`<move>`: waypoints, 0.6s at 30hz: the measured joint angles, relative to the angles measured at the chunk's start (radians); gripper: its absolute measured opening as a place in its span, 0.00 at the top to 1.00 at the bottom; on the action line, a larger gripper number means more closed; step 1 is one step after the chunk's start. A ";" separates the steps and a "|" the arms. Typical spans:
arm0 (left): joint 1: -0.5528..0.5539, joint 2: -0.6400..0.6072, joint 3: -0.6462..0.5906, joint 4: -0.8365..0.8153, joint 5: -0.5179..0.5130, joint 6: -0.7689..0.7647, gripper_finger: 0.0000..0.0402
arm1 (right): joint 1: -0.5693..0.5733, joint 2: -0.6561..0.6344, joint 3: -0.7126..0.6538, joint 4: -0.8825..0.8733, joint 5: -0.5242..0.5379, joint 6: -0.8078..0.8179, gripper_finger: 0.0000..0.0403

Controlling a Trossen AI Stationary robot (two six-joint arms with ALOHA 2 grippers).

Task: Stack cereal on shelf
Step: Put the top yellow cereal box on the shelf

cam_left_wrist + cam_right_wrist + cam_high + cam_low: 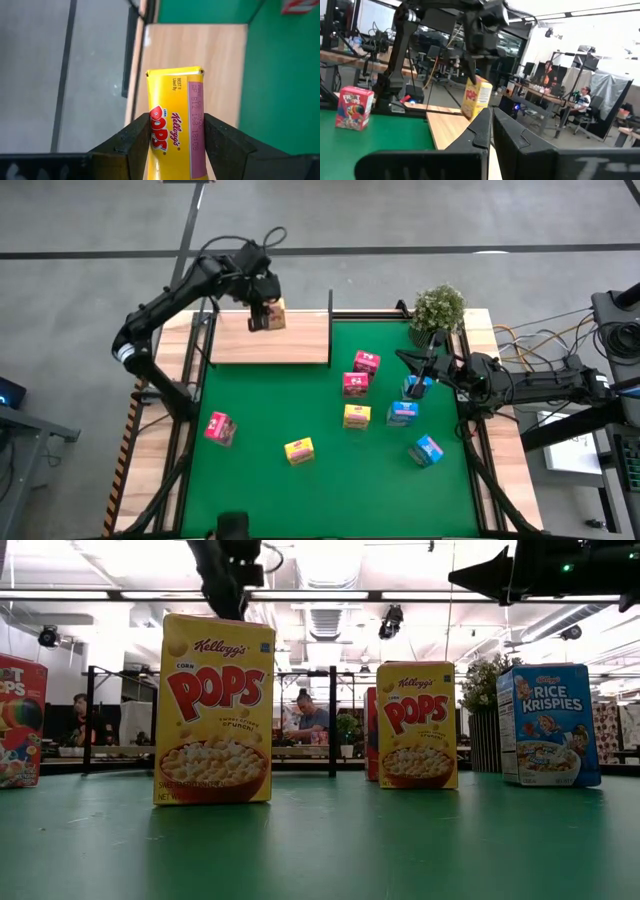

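A yellow cereal box (pixel 175 125) is clamped between the left gripper (pixel 177 145) fingers, held over the far edge of the wooden shelf (pixel 270 340). The right gripper (pixel 491 125) is closed on nothing, parked at the right of the green mat (pixel 300 490). Eight boxes are scattered across the mat.

Two dark, jointed arms with looping black cables, each tipped by a black two-fingered tool (pixel 177 145).
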 joint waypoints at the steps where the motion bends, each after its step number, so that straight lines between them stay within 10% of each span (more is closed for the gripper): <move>1: 0.017 0.009 0.000 0.001 0.005 0.016 0.61 | 0.000 0.000 0.000 0.003 0.000 -0.011 0.98; 18: 0.158 0.117 -0.017 0.058 0.104 0.162 0.61 | 0.000 0.001 0.023 0.006 0.000 -0.038 0.98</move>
